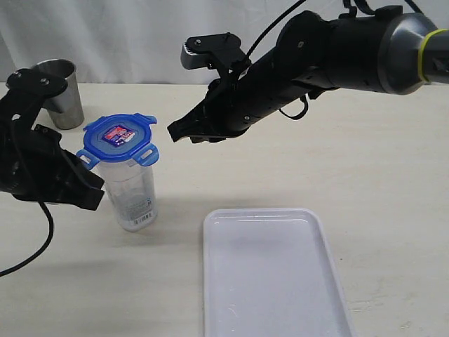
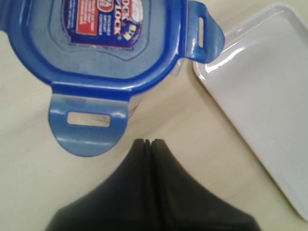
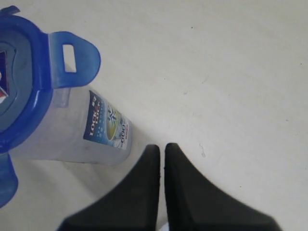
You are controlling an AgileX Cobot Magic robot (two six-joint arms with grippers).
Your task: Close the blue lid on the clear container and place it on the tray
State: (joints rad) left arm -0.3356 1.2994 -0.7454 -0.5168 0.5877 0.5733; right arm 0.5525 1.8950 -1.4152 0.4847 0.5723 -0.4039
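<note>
The clear container point(image 1: 132, 193) stands upright on the table, left of the tray point(image 1: 273, 281). The blue lid point(image 1: 118, 137) rests on top of it, its flaps sticking out sideways. My left gripper point(image 1: 97, 191) is shut and empty, just left of the container's body. In the left wrist view its tip point(image 2: 149, 142) sits close to one lid flap point(image 2: 89, 126) without touching it. My right gripper point(image 1: 171, 130) is shut and empty too, hovering a little right of the lid at lid height. The right wrist view shows its tip point(image 3: 161, 147) beside the container point(image 3: 67, 130) and the lid point(image 3: 29, 91).
A grey steel cup point(image 1: 60, 91) stands at the back left behind the left arm. The white tray reaches the front edge of the exterior view, and its corner point(image 2: 269, 91) lies near the container. A white curtain hangs behind the table.
</note>
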